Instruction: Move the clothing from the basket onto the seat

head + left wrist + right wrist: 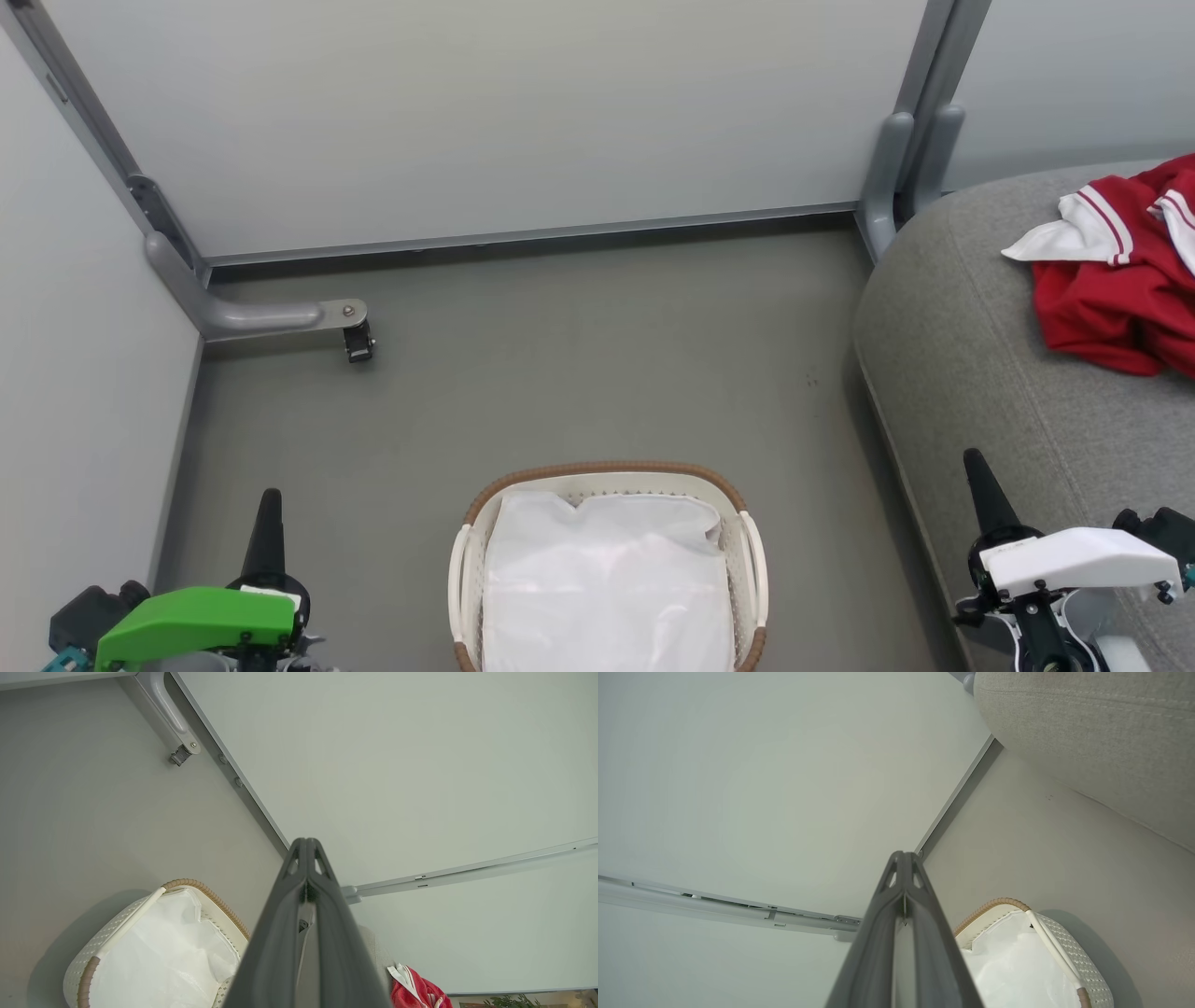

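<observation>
Covering the bottom of the room was a plain grey floor (560, 373), which was bounded by pale wall panels (467, 112) set in grey metal framing. A grey bracket (271, 317) with a small dark caster (358, 343) was seen at the floor's far left corner, and a grey post foot (887, 177) at its far right corner. The floor's right edge was taken up by the seat (971, 355), a grey upholstered cushion with a rounded corner and a stitched seam. The clothing (1111, 299) was found crumpled on top of the seat, set back from that rounded corner: red fabric with a white panel and red-and-white striped trim, cut off by the picture's right side. The basket (607, 469) was placed on the floor toward its near edge, apart from the seat, and a rumpled white liner (607, 588) was seen inside it.

The left pincer (269, 509) was held high above the floor to the basket's left, under a green housing (196, 621), and was pointed toward the far wall. The right pincer (977, 471) was held to the basket's right, over the seat's near left edge, under a white housing (1083, 555). In each wrist view the dark fingers (280, 933) were shown pressed together up to the tip, with nothing gripped between them.
</observation>
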Tool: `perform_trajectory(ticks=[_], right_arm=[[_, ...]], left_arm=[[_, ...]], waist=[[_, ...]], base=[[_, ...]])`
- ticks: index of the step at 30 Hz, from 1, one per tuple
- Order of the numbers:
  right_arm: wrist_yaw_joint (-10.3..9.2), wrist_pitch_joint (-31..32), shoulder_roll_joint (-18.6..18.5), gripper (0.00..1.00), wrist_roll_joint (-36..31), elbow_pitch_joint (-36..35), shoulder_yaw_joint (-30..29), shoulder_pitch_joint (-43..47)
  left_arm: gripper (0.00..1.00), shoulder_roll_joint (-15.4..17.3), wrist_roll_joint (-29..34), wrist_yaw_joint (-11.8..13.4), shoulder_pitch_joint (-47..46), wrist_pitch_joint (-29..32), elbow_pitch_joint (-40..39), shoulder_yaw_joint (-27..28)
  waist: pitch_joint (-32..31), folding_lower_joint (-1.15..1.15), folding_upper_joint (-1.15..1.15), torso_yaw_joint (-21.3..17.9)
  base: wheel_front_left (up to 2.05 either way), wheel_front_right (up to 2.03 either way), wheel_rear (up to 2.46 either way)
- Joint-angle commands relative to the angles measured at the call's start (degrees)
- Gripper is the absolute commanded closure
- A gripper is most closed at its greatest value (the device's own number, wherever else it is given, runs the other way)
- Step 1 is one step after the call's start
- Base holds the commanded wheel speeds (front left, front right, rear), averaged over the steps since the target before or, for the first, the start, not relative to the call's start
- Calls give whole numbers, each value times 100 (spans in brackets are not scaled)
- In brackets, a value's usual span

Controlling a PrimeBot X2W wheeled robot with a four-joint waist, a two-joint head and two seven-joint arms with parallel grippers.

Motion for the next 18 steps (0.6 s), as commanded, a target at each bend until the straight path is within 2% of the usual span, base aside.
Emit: perform_trajectory(ticks=[1, 18], right_arm=[[-3, 37, -34, 100, 155, -70, -32, -128], [-3, 274, -40, 100, 1046, -110, -114, -146]], left_arm=[[100, 13, -148, -39, -140, 33, -60, 48], [100, 0, -914, -110, -274, 266, -82, 183]], waist=[[-1, 0, 0, -3], [-13, 0, 0, -40]], base=[[0, 0, 0], [0, 0, 0]])
